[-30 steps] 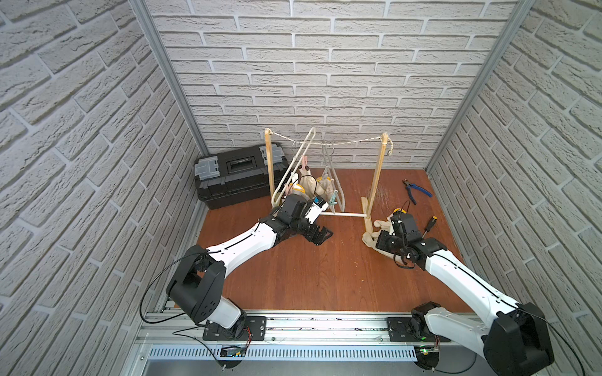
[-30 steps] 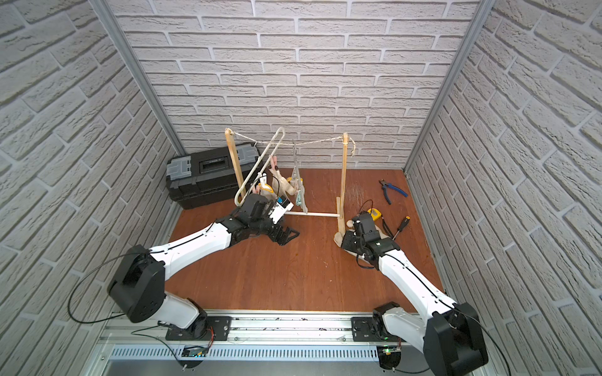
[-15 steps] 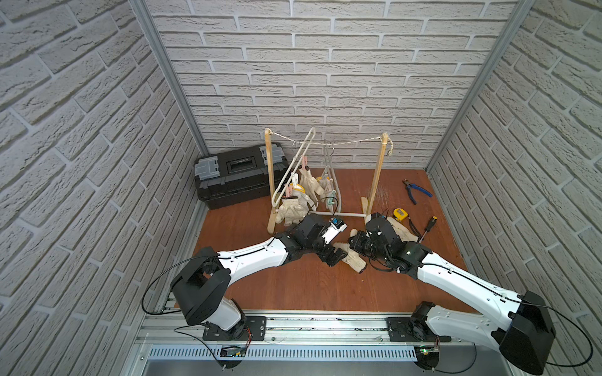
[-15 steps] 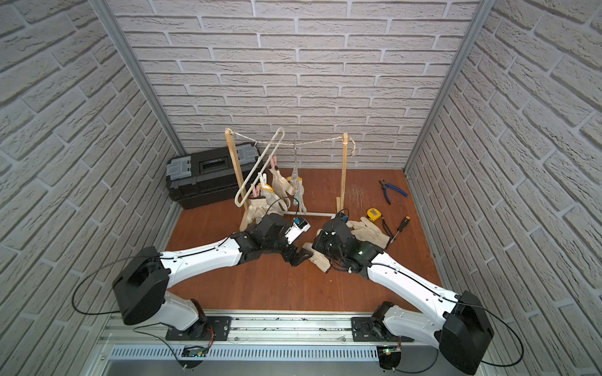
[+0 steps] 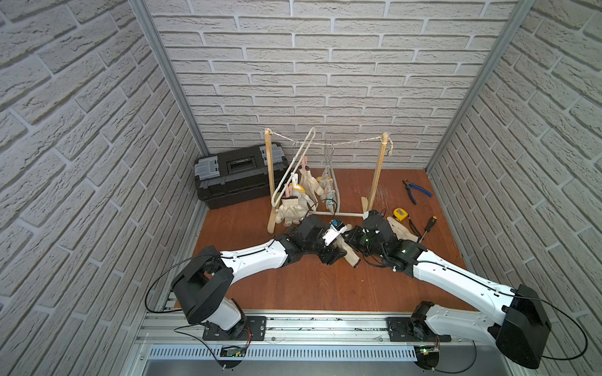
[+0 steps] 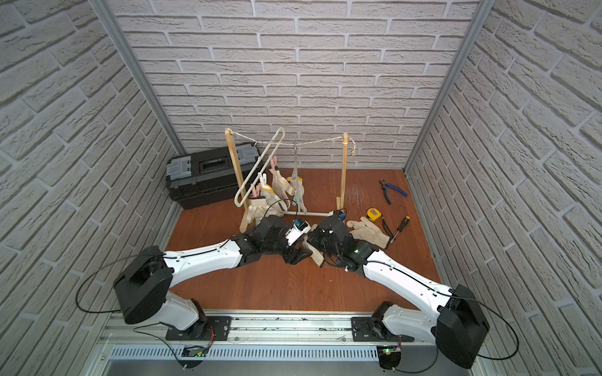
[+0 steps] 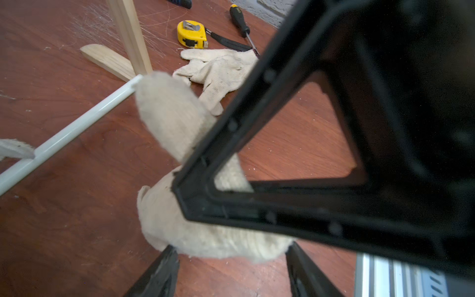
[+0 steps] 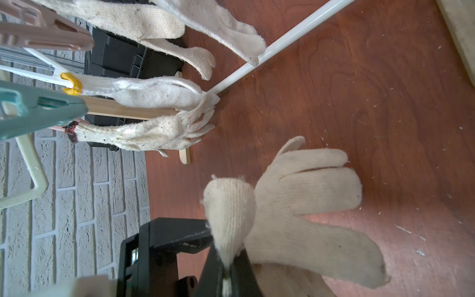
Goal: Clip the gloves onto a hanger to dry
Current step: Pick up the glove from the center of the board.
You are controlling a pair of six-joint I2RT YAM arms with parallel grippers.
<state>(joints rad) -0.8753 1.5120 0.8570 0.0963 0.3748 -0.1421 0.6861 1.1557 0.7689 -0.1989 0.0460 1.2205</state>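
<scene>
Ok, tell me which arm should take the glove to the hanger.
Left, probably. The left gripper straddles the glove that the right gripper pinches by one finger, and the hanger hangs on the left too.

the white-and-black left arm [image 5: 254, 260] and white-and-black right arm [image 5: 456, 280] reach low and inward, wrists almost meeting, the right black parallel gripper [image 8: 227, 259] pinched tight on an off-white knitted cotton glove [image 8: 303, 195], the left black parallel gripper [image 7: 231, 272] with jaws apart, flanking the same glove.

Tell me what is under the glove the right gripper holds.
Bare brown tabletop shows around the held glove; the spot straight beneath it is covered by the glove itself and the right gripper.
</scene>
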